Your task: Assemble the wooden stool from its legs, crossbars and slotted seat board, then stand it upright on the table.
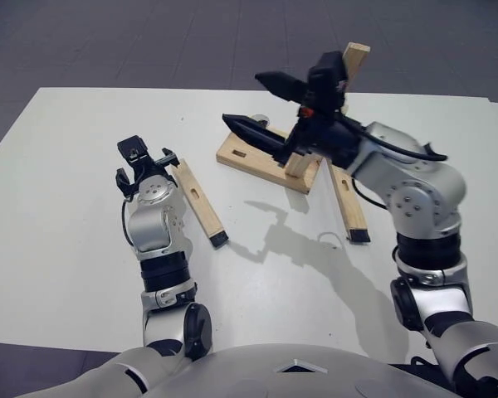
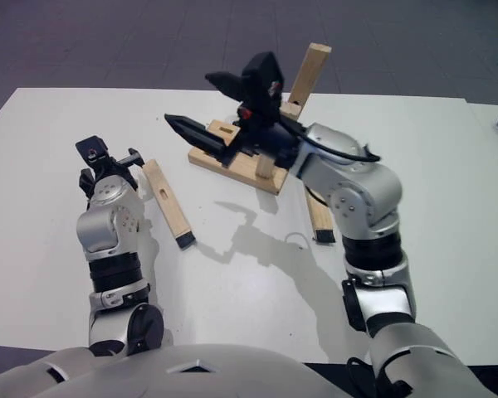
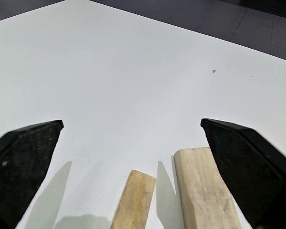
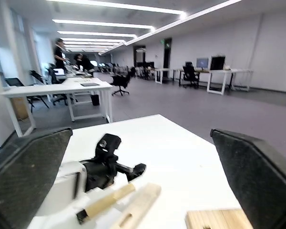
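Left eye view: the flat, pale wooden slotted seat board point(image 1: 247, 157) lies on the white surface point(image 1: 83, 149), right of centre and toward the far side. A square-section standing leg point(image 1: 298, 164) of pale wood is set in it. The upper part point(image 1: 355, 60) of the same leg rises behind, and the arm hides its middle. The right jaws hang released above the board, grasping nothing. If they come down from here they could clip the standing leg and lever it out.

Right eye view: a black-tipped wooden loose leg point(image 2: 168, 203) lies flat just beside the left jaws, which are parted and empty. A second loose leg point(image 2: 319, 217), also black-tipped, lies near the board, partly behind the right arm. A low swing of that arm could sweep it away across the surface.

Left wrist view: two wood ends sit side by side between the spread left jaws. One is a slim rounded wooden crossbar point(image 3: 133, 200). The other is broader and squared, probably the loose leg, and lies close to one pad. Closing here would likely catch both pieces, or pinch one off-centre so that it twists or skids.

Right wrist view: the right jaws gape wide, with a corner of the seat board low between them. Nothing holds the board, so I judge that any push on a leg may slide it.
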Motion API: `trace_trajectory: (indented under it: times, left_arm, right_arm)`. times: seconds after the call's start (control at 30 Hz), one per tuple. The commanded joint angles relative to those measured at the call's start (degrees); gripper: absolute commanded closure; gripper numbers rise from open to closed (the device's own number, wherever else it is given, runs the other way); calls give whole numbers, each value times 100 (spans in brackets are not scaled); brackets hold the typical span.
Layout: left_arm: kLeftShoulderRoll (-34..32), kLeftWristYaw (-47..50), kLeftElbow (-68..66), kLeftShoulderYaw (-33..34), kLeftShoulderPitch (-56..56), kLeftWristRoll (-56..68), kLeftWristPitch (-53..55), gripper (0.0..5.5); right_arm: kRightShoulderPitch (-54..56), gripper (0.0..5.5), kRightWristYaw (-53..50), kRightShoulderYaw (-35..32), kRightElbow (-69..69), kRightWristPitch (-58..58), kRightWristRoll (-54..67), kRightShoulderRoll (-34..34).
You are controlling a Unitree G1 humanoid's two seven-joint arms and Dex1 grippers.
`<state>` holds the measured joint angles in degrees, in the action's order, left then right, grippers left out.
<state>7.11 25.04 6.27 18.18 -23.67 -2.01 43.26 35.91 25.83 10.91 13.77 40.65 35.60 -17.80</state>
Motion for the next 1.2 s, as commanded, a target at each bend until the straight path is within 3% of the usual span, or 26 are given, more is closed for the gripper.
trace_trajectory:
  times: [0.03,0.2,0.4,0.6,0.77,0.93,1.2]
  left_arm:
    - [-55,-4,-62,-67,-78,-6,-55,10]
    - [-33,14,-88,-74,-62,10,-66,10]
    - [-28,26,-135,-59,-37,21,-90,10]
    - [-61,-18,-133,-89,8,12,-71,10]
    - [-66,-23,-143,-104,8,5,-62,10]
    - [-72,-42,-170,-143,-23,3,-52,10]
    - [-80,-52,-209,-145,21,2,-59,10]
  right_arm:
    - [-169,12,-287,541,-534,-9,-727,294]
    - [-415,12,-446,615,-984,-376,-1376,485]
    - [-284,12,152,0,-1181,-550,-1618,-319]
    - [-443,12,604,-206,-694,-354,-1702,-919]
    - [-337,12,118,-478,-914,433,-1240,-81]
    - [-350,12,-400,-6,-1447,636,-1556,760]
    - [-74,12,184,744,-1963,940,-2075,463]
